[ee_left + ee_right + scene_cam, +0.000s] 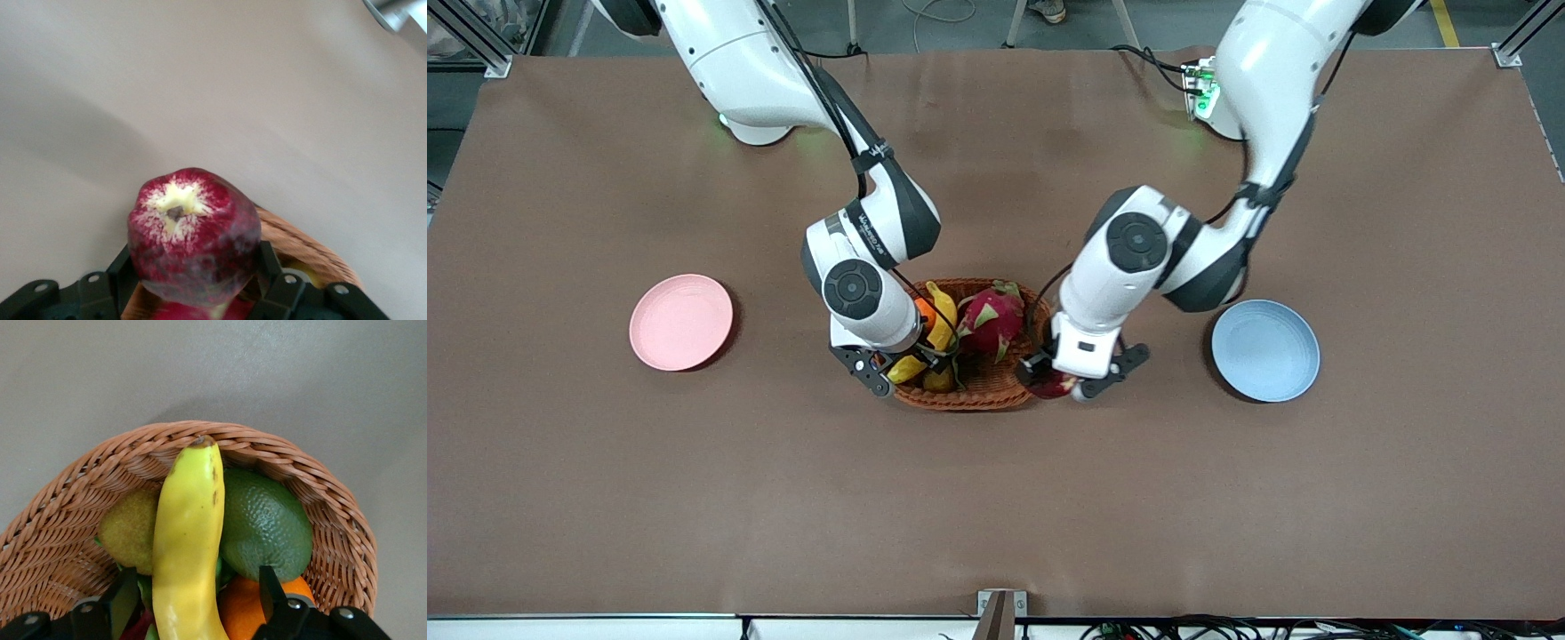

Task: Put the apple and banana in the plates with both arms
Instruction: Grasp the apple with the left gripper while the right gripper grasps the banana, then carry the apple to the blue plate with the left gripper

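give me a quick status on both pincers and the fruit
Left pincer shut on apple, over basket rim. Right pincer around banana in basket, grip unconfirmed. Both plates bare.

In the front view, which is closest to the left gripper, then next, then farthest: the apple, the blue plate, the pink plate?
1. The apple, held in the left gripper by the basket.
2. The blue plate, toward the left arm's end.
3. The pink plate, toward the right arm's end.

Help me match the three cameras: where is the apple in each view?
Front view: apple under the left gripper, at the basket's edge.
Left wrist view: apple between the fingers, low centre.
Right wrist view: not in it.
Shared landmark: the basket.
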Robot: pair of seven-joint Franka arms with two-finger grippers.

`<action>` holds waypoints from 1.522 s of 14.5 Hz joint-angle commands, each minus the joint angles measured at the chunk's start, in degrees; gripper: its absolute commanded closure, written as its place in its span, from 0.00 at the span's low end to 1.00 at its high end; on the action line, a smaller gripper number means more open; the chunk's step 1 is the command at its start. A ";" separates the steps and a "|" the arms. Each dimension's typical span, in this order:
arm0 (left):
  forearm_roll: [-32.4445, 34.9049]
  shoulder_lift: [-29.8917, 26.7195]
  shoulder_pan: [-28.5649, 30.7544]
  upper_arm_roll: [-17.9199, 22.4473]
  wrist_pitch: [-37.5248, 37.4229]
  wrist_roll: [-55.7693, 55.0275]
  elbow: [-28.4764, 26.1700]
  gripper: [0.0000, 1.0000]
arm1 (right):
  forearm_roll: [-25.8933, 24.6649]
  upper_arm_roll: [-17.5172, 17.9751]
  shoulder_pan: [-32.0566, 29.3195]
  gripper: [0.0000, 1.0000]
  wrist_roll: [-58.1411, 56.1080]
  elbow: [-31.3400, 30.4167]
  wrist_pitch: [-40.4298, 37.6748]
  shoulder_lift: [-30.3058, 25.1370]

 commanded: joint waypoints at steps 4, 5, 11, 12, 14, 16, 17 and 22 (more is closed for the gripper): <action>10.59 -9.93 10.60 -0.35 -6.99 12.91 -11.92 0.76 | 1.25 -0.53 0.44 0.25 0.74 1.30 0.72 1.15; 10.60 -11.16 12.88 -0.44 -6.99 16.16 -13.68 0.76 | 1.25 -0.53 0.35 0.27 0.74 1.56 0.72 1.15; 10.60 -13.19 21.94 -0.44 -6.91 24.45 -21.60 0.73 | 1.25 -0.53 0.44 0.46 -0.06 1.74 1.07 1.76; 10.60 -12.84 23.26 -0.44 -6.82 24.80 -22.05 0.73 | 1.34 -0.53 0.44 0.46 0.03 1.74 1.42 1.94; 10.60 -11.44 25.90 -0.44 -6.82 27.78 -22.66 0.72 | 1.34 -0.53 0.44 0.46 0.21 1.74 1.51 2.03; 10.60 -9.60 27.92 -0.52 -6.82 29.11 -22.75 0.70 | 1.25 -0.53 0.35 0.46 0.21 1.74 1.51 2.03; 10.51 -9.07 28.11 -0.53 -6.82 29.11 -22.67 0.68 | 1.25 -0.53 0.35 0.48 0.12 1.83 1.51 2.03; 7.97 -6.43 28.72 -0.70 -7.26 28.32 -22.93 0.63 | 1.34 -0.53 -0.08 0.81 -0.32 5.16 0.37 1.50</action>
